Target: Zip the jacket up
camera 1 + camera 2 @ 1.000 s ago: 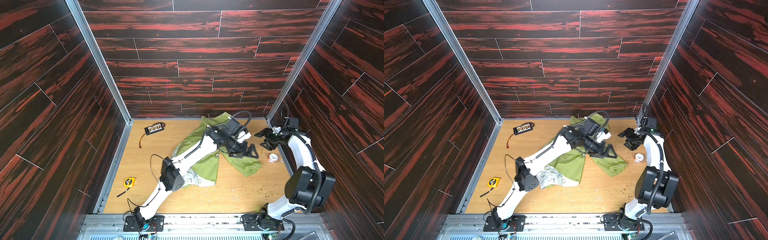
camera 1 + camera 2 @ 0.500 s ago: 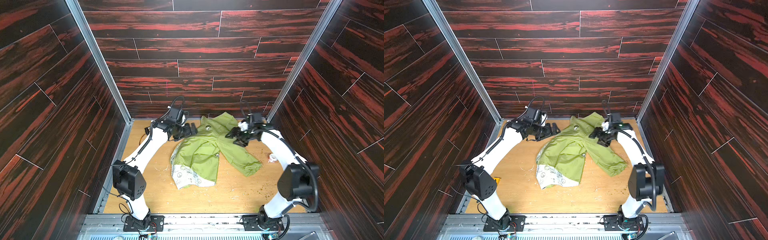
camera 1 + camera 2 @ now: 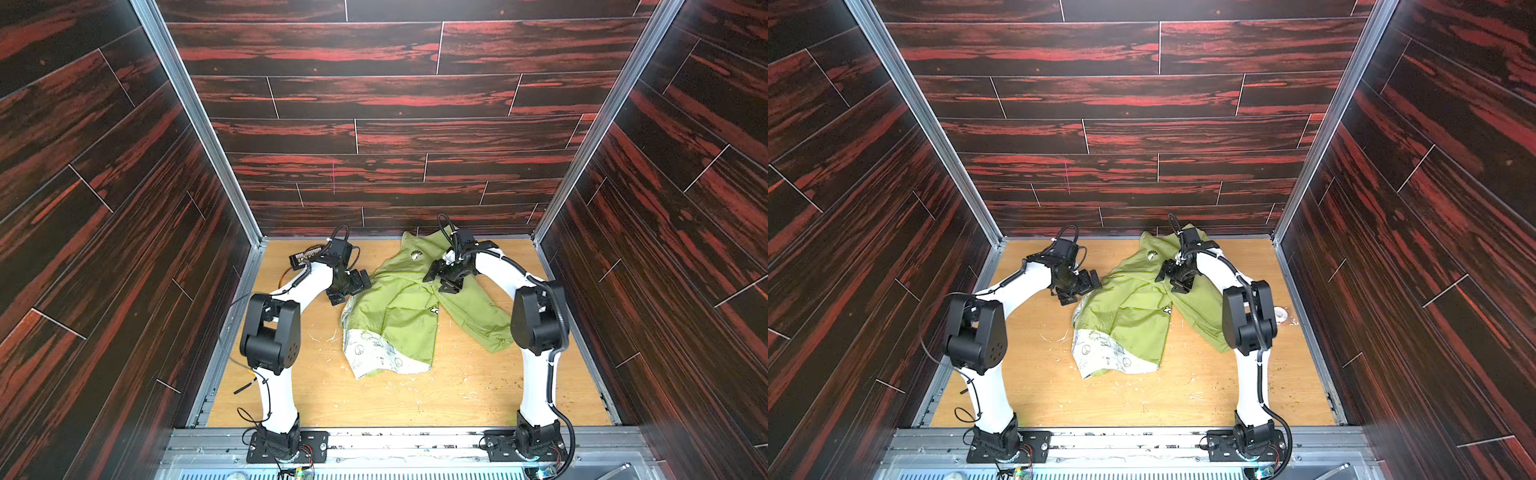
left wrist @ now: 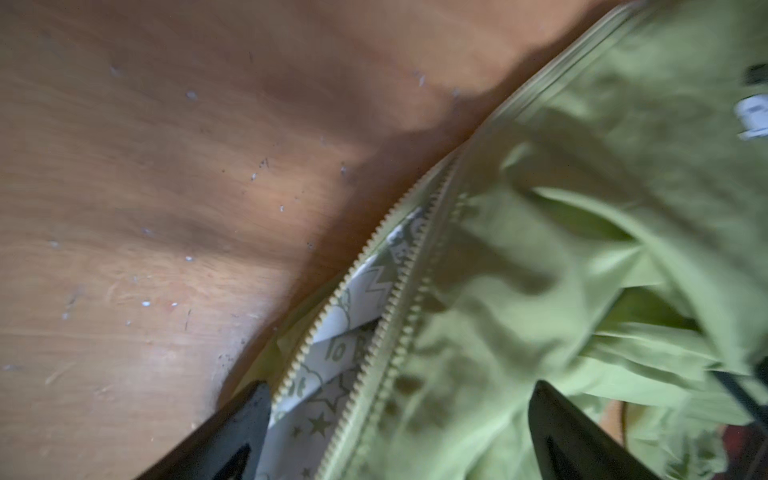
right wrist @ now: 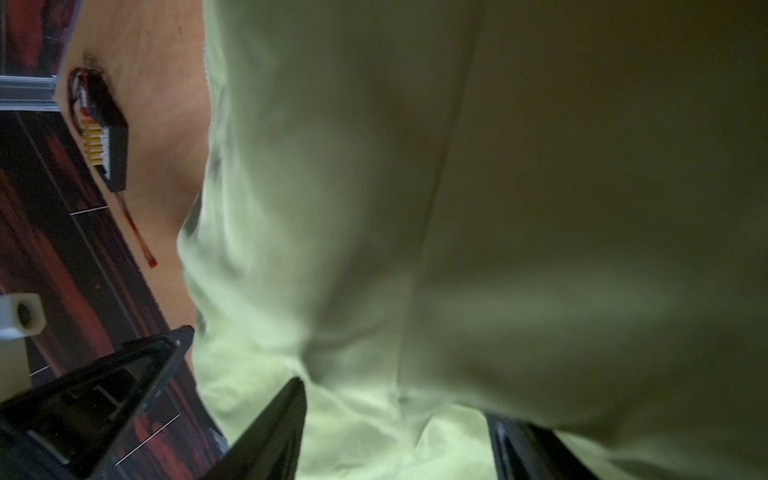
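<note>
A: So, jacket (image 3: 399,307) location?
B: Spread on the table (image 3: 457,395), centre of frame in both top views, pale lining (image 3: 374,357) flipped out at the lower end.
A: Zipper axis?
B: Along the garment's left edge in a top view, from lower centre up toward upper centre. Close up in the left wrist view: two rows of zipper teeth (image 4: 399,286) parted, lining showing between, converging away from the fingers. No slider spotted.
A: Nearer arm?
B: Clearly the left gripper (image 3: 351,289), right at that edge, fingers wide apart, straddling the tooth line, clamped on nothing. Then the right gripper (image 3: 440,282), over plain cloth at the garment's upper right, well apart from the zipper, fingers also apart, nothing visibly pinched.
A: Call?
B: Probably a left-arm job: track the teeth lengthwise to find the slider.
</note>
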You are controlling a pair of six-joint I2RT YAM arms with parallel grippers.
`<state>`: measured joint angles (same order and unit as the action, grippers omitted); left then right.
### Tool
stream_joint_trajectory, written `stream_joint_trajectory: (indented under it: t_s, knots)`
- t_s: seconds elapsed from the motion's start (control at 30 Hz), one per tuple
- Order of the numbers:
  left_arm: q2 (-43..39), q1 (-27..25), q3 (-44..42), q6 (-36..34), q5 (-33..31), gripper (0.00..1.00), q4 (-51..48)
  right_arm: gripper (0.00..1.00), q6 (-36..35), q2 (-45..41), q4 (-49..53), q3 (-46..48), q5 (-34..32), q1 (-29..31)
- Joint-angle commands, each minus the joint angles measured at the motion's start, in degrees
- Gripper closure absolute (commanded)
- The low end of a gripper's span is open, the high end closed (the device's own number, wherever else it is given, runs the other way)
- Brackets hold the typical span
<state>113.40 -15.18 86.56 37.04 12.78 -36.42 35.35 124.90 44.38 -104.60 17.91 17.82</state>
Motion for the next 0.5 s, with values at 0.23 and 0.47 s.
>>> stream_joint_trajectory:
  t_s: [0.23,0.47]
  knots:
    - [5.8,0.5,3.9,-2.1,-1.9,0.31,-2.0,0.83,-0.2,5.6,2.6,-4.9,-1.0,-0.6]
    - [2.9,0.6,4.6,-1.8,1.4,0.75,-0.3,1.00,-2.3,-0.2,3.1,-3.7,-1.5,-1.7]
